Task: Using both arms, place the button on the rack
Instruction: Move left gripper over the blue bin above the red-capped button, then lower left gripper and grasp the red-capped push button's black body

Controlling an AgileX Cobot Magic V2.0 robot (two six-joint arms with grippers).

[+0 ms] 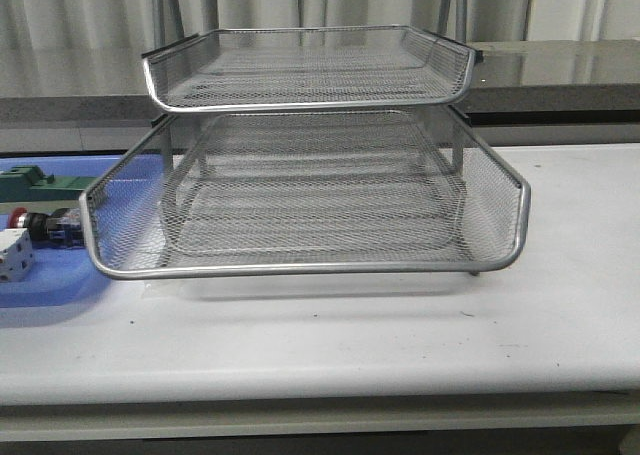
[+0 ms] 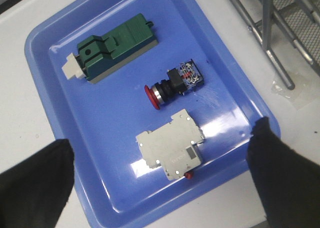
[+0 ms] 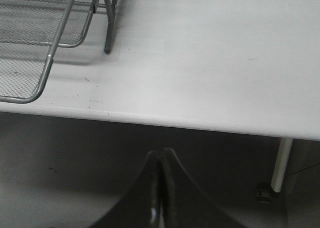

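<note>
The button (image 2: 172, 86), with red head, silver collar, black barrel and blue rear block, lies on its side in the middle of the blue tray (image 2: 45, 47). In the front view it (image 1: 48, 225) shows at the far left, partly hidden by the rack's rim. The silver wire-mesh rack (image 1: 310, 190) fills the middle of the table. My left gripper (image 2: 160, 175) is open, high above the tray, its fingers wide to either side of a white block (image 2: 170, 150). My right gripper (image 3: 161, 160) is shut and empty, off the table's front edge. Neither gripper shows in the front view.
A green and grey block (image 2: 112, 50) lies in the tray beyond the button. The rack's legs (image 2: 272, 42) stand close beside the tray. In the right wrist view the rack's corner (image 3: 42, 57) and one leg (image 3: 107, 32) stand on the white table (image 3: 215, 62).
</note>
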